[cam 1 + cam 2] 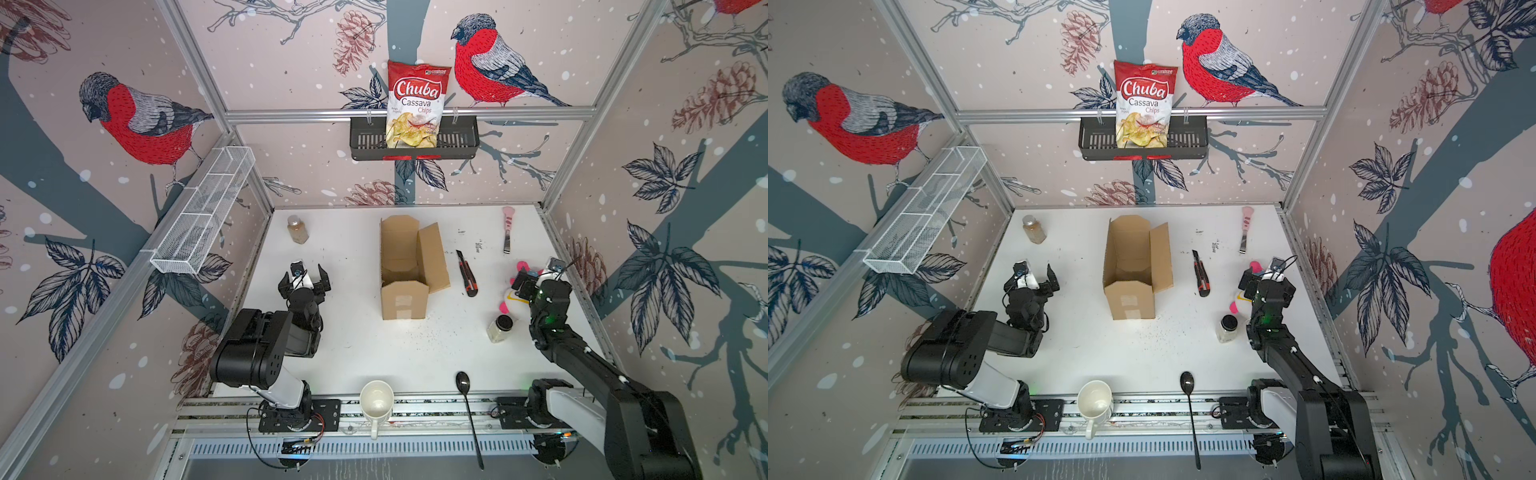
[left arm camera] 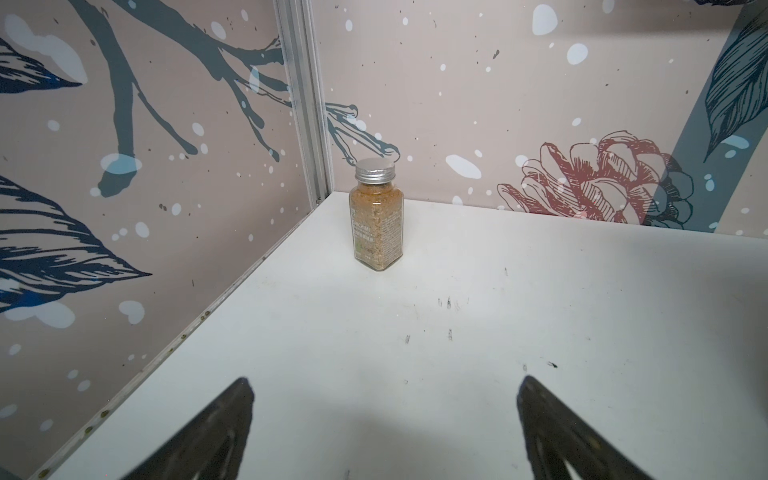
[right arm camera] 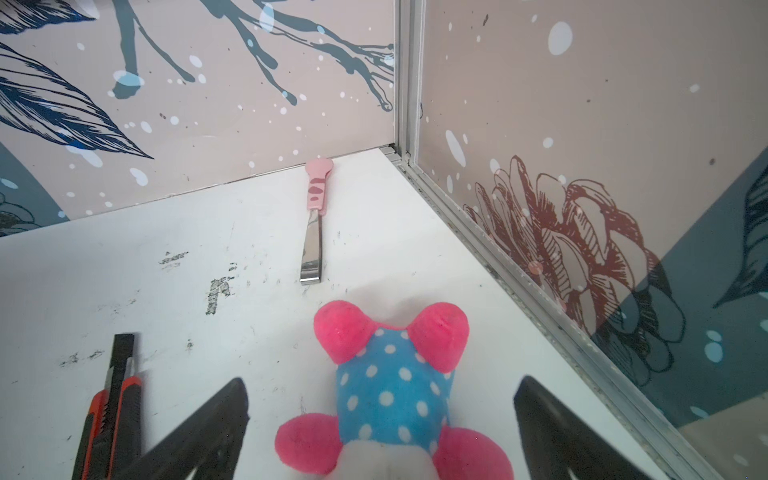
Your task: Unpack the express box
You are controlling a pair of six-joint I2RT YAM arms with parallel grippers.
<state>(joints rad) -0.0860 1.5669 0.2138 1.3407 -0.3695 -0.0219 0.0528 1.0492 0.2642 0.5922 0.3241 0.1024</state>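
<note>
Table point(image 1: 353, 332): express box point(image 1: 405, 299), cutter point(image 1: 467, 276), scraper point(image 1: 508, 228), plush point(image 3: 390, 386), spice jar point(image 1: 298, 229).

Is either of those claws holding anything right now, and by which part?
Nothing is held. The left gripper stands open over bare table; the right gripper is open too, the plush toy lying loose on the table below its jaws, not clamped.

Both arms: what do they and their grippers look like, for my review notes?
The left arm and right arm are matte black with boxy joint housings and one white link near each base. Thin black cables loop at the bases; white clips dot the right arm, where a green light glows. The left gripper and right gripper have black, tapered fingers.
</note>
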